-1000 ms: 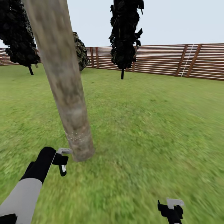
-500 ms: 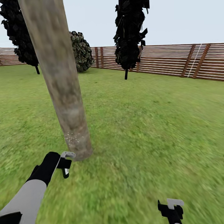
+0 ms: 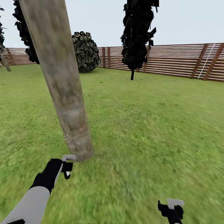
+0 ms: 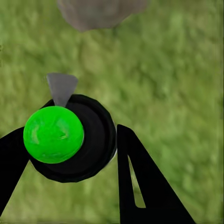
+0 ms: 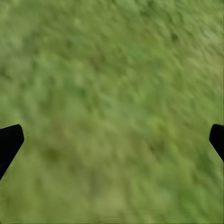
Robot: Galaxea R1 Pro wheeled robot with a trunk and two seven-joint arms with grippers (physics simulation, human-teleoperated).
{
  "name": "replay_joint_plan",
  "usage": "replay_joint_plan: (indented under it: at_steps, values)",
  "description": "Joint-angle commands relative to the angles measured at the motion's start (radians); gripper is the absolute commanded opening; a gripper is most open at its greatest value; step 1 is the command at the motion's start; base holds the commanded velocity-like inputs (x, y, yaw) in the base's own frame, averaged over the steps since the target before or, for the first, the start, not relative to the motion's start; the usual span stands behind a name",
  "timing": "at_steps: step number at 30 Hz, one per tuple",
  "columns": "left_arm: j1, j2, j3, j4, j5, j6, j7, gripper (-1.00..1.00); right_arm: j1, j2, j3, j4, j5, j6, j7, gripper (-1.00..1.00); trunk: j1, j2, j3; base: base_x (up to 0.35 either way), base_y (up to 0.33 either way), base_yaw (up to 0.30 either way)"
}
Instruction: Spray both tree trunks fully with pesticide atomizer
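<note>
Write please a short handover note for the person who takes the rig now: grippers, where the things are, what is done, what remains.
Left gripper: shut on the pesticide atomizer, whose top renders bright green, held low beside the base of the near tree trunk.
Right gripper: open, empty, over the grass.
Done: atomizer picked up; whitish pesticide specks show on a small patch near the trunk's foot.
Left: most of this trunk looks bare, so spraying should go on upward and around it. A second thick trunk cannot be identified here; it probably needs finding and spraying too.
</note>
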Motion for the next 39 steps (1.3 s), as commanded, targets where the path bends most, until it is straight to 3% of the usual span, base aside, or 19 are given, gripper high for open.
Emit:
replay_joint_plan:
  at_steps: [1,17,27,31,34,39]
  values:
    - [-0.001,-0.003,0.003,-0.002,-0.013,0.004,-0.009,-1.0,0.0,0.0,0.002,0.001,-0.001,-0.003,-0.003,1.0,0.0,0.0,-0.001,0.024,-0.019,0.276]
    - [-0.001,-0.005,0.009,-0.016,-0.01,0.008,-0.02,-1.0,0.0,0.0,0.002,0.001,-0.001,-0.003,-0.003,1.0,0.0,0.0,-0.001,0.137,-0.218,0.064]
    - [-0.002,-0.005,0.01,-0.018,-0.009,0.008,-0.023,-1.0,0.0,0.0,0.004,0.001,-0.001,-0.003,-0.001,1.0,0.0,0.0,-0.001,-0.087,-0.26,0.001]
    - [-0.001,-0.003,0.01,-0.017,0.059,0.007,-0.032,-1.0,0.0,0.0,0.004,0.001,-0.001,-0.003,-0.002,1.0,0.0,0.0,-0.001,0.022,-0.252,0.179]
    - [-0.002,-0.001,0.003,-0.018,0.091,0.009,-0.031,-1.0,0.0,0.0,0.004,0.001,-0.001,-0.003,-0.003,1.0,0.0,0.0,-0.001,0.196,-0.204,0.263]
    - [-0.011,-0.006,-0.004,-0.018,0.092,0.023,-0.029,-1.0,0.0,0.0,0.004,0.001,-0.001,-0.003,-0.002,1.0,0.0,0.0,-0.001,0.129,-0.082,0.275]
